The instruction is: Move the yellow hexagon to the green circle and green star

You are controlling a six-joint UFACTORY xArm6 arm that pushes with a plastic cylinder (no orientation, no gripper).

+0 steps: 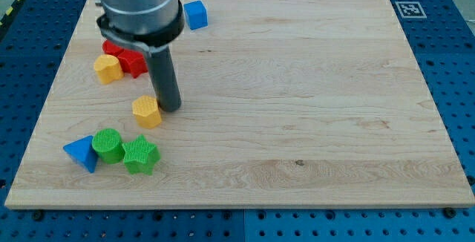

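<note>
The yellow hexagon lies on the wooden board at the view's left of centre. My tip stands just to its right, touching or nearly touching it. Below the hexagon, towards the view's bottom left, the green circle and the green star sit side by side, touching. The hexagon is a short gap above the green star.
A blue triangle lies left of the green circle. A second yellow block and red blocks cluster at the upper left, partly under the arm. A blue cube sits near the board's top edge.
</note>
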